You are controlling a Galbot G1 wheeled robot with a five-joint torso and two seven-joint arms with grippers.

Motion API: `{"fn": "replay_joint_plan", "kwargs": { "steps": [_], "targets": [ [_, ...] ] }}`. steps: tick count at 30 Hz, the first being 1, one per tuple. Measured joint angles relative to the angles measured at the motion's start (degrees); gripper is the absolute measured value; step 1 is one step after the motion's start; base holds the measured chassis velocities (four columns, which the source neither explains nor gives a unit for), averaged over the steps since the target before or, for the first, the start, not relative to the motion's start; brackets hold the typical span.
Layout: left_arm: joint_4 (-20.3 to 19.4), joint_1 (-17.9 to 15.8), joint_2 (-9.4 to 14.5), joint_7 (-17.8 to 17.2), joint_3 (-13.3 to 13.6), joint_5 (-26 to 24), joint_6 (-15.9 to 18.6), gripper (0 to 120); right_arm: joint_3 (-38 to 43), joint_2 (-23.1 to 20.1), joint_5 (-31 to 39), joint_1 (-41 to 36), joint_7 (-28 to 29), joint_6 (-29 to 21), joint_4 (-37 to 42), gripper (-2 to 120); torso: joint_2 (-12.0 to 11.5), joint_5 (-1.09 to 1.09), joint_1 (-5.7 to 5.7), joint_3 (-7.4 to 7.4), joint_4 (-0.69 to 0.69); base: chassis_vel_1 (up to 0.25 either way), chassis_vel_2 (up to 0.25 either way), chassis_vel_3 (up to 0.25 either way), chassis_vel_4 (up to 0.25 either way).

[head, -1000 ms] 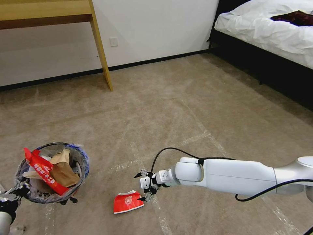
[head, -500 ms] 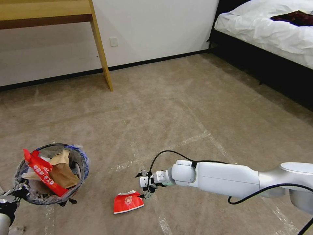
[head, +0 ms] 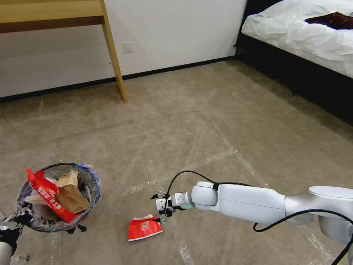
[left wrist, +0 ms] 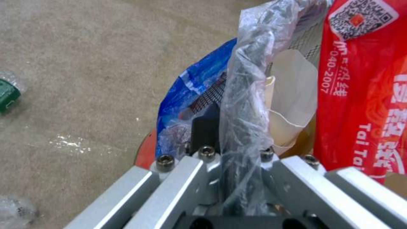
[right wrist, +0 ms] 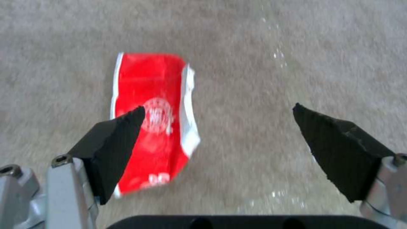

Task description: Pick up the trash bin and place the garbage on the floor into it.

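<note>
Bin pickup done: left gripper [left wrist: 231, 178] clamped on the trash bin [head: 59, 197] rim, bin lifted at the robot's left, holding a red wrapper [head: 47, 197] and brown paper [head: 71, 193]. Remaining: flattened red cup [head: 144, 228] on the floor [head: 206, 121]. Right gripper [head: 161, 209] hangs just beside it, fingers apart. Left wrist view adds 1 green-capped bottle [left wrist: 7, 94] on the carpet.

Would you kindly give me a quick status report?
Left gripper shut on trash bin rim. Right gripper open beside flat red wrapper on floor. Nothing blocking.
</note>
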Motion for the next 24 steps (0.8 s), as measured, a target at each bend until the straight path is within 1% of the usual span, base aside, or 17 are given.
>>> {"fn": "replay_joint_plan", "kwargs": {
  "steps": [2, 5, 7, 11, 17, 24],
  "targets": [
    [-0.3, 0.3, 0.0, 0.0, -0.1, 0.1, 0.0, 1, 0.6, 1.9, -0.4, -1.1, 0.0, 1.4, -2.1, 89, 0.0, -0.01, 0.0, 0.0, 0.0, 0.0, 0.0, 0.0, 0.0],
    [-0.5, 0.5, -0.1, -0.1, -0.2, 0.1, 0.0, 1, 0.9, 2.8, -0.4, -1.6, 0.0, 2.3, -3.1, 89, 0.0, 0.0, 0.0, 0.0, 0.01, 0.0, 0.0, 0.0, 0.0],
    [-0.8, 0.8, -0.1, -0.1, -0.4, 0.1, 0.0, 1, 1.1, 4.4, -0.5, -2.6, 0.0, 4.0, -5.1, 88, 0.0, -0.01, 0.0, 0.0, 0.0, 0.0, 0.0, 0.0, 0.0],
    [-1.2, 1.3, -0.2, -0.1, -0.5, 0.1, 0.0, 1, 1.3, 5.8, -0.4, -3.8, 0.1, 5.9, -7.1, 88, 0.0, -0.01, 0.0, 0.0, 0.0, 0.0, 0.0, 0.0, 0.0],
    [-1.6, 1.4, -0.2, -0.1, -0.6, 0.1, 0.0, 1, 1.1, 6.7, 0.0, -5.1, 0.5, 7.0, -8.5, 88, 0.0, -0.01, 0.0, 0.0, 0.0, 0.0, 0.0, 0.0, 0.0],
    [-1.8, 1.4, -0.2, -0.2, -0.6, 0.1, 0.0, 1, 0.9, 6.7, 0.2, -6.1, 1.0, 7.2, -8.7, 88, 0.0, 0.0, 0.0, 0.0, 0.0, 0.0, 0.0, 0.0, 0.0]
  ]
}}
